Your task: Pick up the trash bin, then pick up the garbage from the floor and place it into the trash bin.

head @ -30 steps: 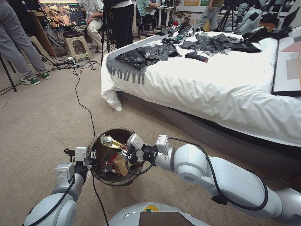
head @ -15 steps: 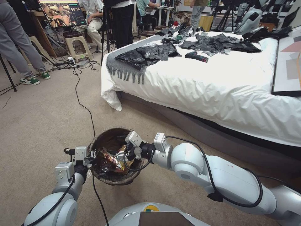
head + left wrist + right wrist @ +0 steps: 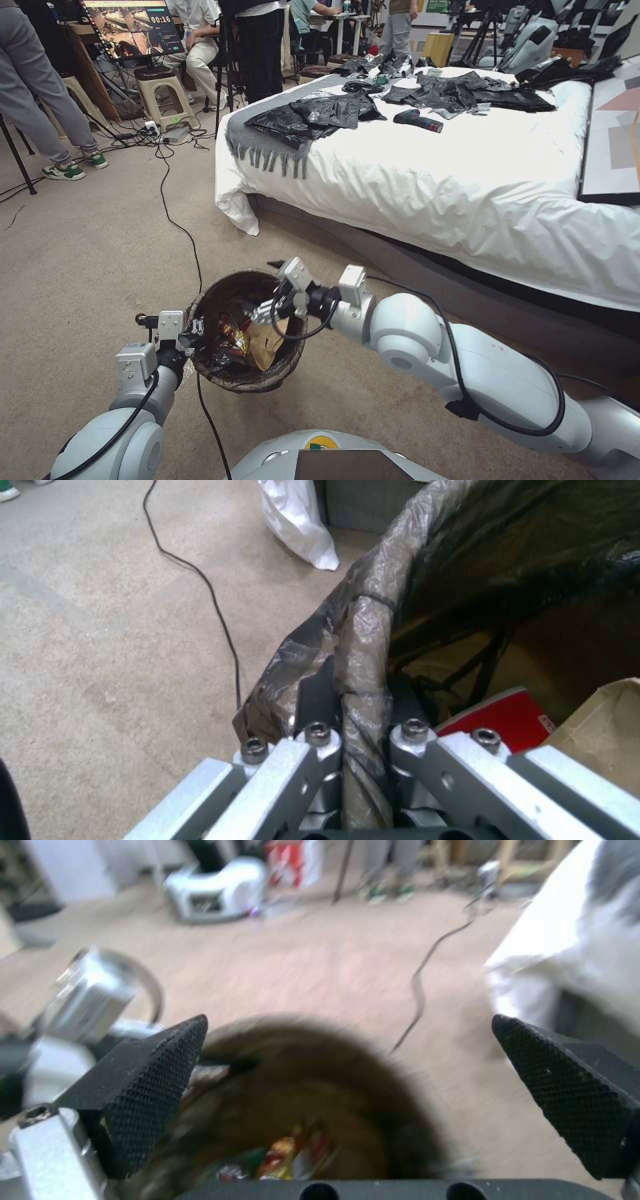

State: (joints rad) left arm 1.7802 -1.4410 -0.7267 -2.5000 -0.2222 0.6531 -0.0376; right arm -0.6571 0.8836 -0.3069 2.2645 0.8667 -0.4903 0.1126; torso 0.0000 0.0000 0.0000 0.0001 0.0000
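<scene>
Two robot arms over a beige carpeted floor (image 3: pixel 87 267), beside a large bed (image 3: pixel 467 173) with white covers and black plastic bags (image 3: pixel 313 113) on top. Dark cable (image 3: pixel 179 227) trailing across the carpet toward the bin. Small round trash bin (image 3: pixel 220 377) with a dark bag liner folded over the rim, close in front of the robot between the two arms, held at its left edge. Left gripper (image 3: pixel 193 331) (image 3: pixel 363 745) clamped tight on the lined rim, one finger outside, one inside. Right gripper (image 3: pixel 267 308) (image 3: pixel 347 1095) just above the bin's open mouth on the bed side, fingers spread wide apart, nothing between them. Inside the bin: a tan paper bag (image 3: pixel 267 341), red and gold wrappers (image 3: pixel 235 333), a red carton (image 3: pixel 507 715). No litter visible on the nearby carpet. Likely step: a piece just dropped in, release finished. Next move probably calls for lifting the open right gripper clear without snagging the liner, then finding any remaining litter.
</scene>
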